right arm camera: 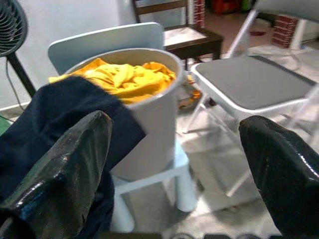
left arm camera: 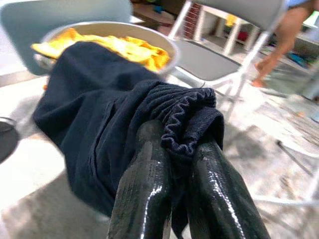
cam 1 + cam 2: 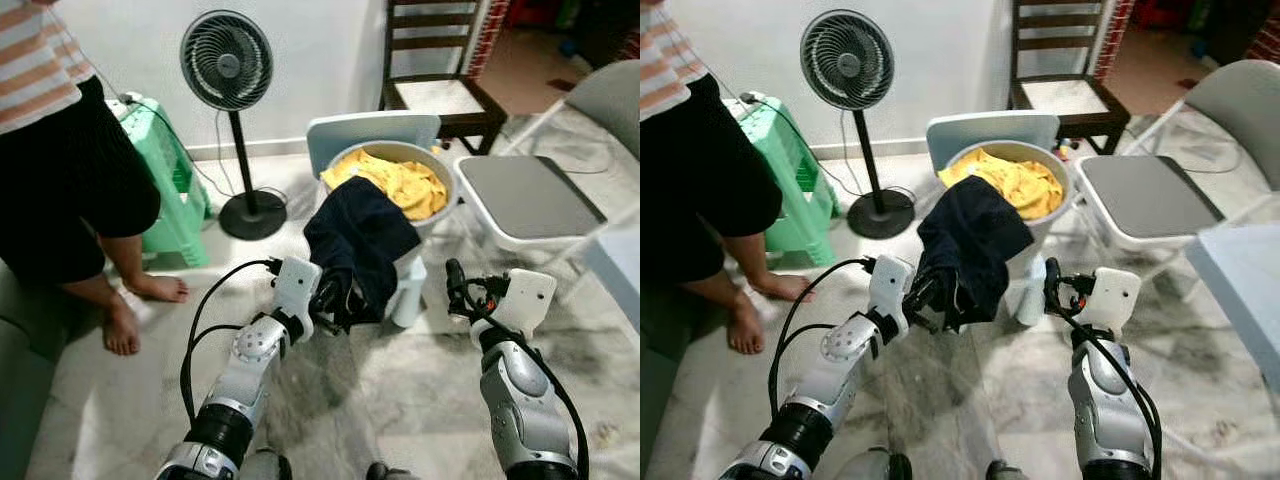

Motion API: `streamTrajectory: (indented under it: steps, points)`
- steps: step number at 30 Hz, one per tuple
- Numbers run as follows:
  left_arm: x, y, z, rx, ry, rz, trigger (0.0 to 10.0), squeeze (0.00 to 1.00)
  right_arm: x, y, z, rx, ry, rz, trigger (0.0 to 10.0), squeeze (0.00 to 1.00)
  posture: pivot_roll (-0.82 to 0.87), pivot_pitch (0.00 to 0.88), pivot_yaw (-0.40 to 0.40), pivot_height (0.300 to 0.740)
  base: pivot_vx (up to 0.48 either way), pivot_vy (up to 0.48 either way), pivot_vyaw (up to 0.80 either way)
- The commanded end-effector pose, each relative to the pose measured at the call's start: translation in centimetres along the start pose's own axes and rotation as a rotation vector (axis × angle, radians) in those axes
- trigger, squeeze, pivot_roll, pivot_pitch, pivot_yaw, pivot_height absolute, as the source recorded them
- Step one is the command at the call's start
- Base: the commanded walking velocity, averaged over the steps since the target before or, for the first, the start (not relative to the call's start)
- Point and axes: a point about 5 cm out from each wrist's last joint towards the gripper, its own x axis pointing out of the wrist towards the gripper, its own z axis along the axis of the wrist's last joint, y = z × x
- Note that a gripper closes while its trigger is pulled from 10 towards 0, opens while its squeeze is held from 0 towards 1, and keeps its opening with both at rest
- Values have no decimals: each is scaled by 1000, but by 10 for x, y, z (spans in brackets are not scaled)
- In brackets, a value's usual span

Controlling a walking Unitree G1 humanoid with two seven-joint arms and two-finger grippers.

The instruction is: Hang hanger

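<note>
A marble-patterned tile floor (image 3: pixel 400 400) runs back to a white wall, with a standing fan (image 3: pixel 228 62), a green plastic stool (image 3: pixel 165 170), a dark wooden chair (image 3: pixel 440 60) and a grey folding chair (image 3: pixel 525 200) around; a person (image 3: pixel 60 150) stands barefoot at the far left. On a small white stool (image 3: pixel 410 285) sits a grey laundry tub (image 3: pixel 440 215) heaped with yellow cloth (image 3: pixel 395 180). A dark navy garment (image 3: pixel 360 240) is held up in front of the tub and hangs down toward the robot. The left hand (image 3: pixel 325 300) is clamped on the garment's gathered lower edge, fingers (image 2: pixel 149 189) pressed together on the fabric. The right hand (image 3: pixel 455 290) hovers just right of the tub, its fingers (image 1: pixel 75 164) spread wide apart with nothing between them. No hanger can be made out. The garment lies ahead of both hands, its long axis running from the tub side down into the left hand, which is plainly the nearer.
</note>
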Motion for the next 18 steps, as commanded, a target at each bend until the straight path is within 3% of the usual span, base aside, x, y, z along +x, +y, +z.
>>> streamTrajectory:
  steps: [1, 6, 12, 18]
  points:
    - [1, -3, 0, 2, -7, -12, 10000, 0, -2, -3, -1, -10, 9, -11, 10000, 0, -54, 118, 13, 740, 0, 0, 0]
    - [-1, -4, -2, 6, -12, -51, 10000, 0, -2, -3, -1, -12, 10, -9, 10000, 0, -57, 116, 12, 740, 0, 0, 0]
    - [-1, -2, -3, -75, -11, -48, 10000, 0, -3, -4, -1, -15, 12, -11, 10000, 0, -58, 117, 11, 740, 0, 0, 0]
    - [0, -2, -2, -95, -20, -57, 10000, 0, -2, -4, -1, -15, 13, -10, 10000, 0, -59, 118, 10, 740, 0, 0, 0]
